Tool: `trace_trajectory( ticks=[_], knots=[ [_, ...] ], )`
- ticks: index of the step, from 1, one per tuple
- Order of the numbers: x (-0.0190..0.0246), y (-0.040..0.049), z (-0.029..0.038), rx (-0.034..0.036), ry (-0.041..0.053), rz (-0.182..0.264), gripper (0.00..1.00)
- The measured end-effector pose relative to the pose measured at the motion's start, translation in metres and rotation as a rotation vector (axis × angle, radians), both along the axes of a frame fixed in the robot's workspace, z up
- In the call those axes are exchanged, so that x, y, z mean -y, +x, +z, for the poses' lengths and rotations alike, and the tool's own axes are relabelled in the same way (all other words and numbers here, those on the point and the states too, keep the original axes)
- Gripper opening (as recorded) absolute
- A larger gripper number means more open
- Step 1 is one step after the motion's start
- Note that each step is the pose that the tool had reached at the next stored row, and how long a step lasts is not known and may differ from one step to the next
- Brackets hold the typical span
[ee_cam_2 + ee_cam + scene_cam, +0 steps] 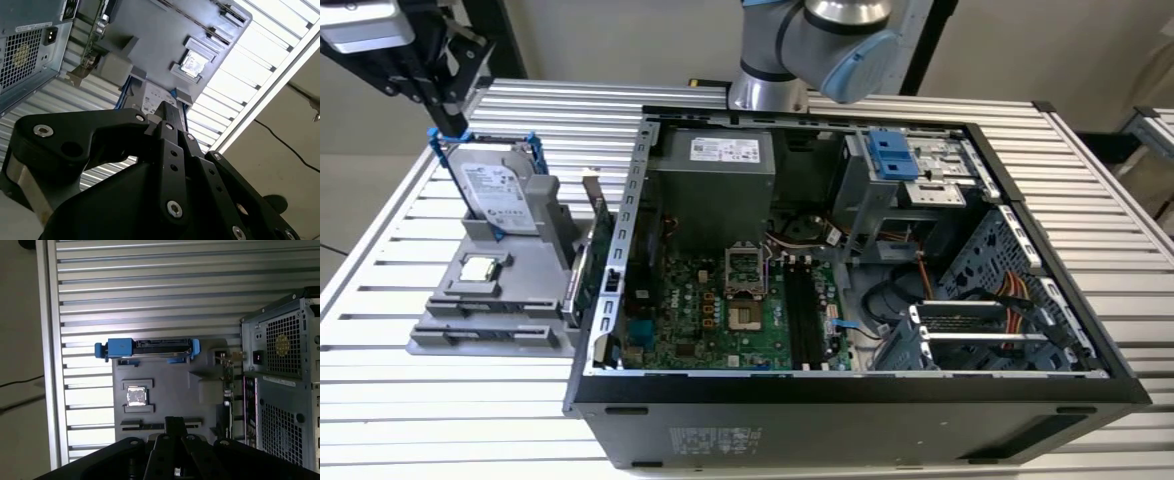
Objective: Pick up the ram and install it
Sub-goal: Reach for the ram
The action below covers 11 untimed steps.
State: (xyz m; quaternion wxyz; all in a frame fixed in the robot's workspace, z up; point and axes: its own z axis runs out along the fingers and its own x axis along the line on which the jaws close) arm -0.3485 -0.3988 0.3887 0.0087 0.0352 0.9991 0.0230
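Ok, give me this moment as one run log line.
gripper: jaws shut, empty, above grey parts holder | hard drive, processor chip: in holder | motherboard slots: look empty

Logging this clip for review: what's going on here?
A Universal Robots arm holds its end effector, shut and empty, above a grey parts holder beside an open computer case. The holder carries an upright hard drive in a blue frame and a processor chip. The black memory slots on the motherboard look unfilled, so the ram seems not yet installed; I cannot pick it out for certain.
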Motion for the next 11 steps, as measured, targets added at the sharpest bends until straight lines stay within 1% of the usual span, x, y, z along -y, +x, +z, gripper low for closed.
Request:
trace_trajectory(
  ticks=[11],
  knots=[
    [0.0000,-0.0062,-0.0011,0.0001,0.0000,0.000,0.00]
  ],
)
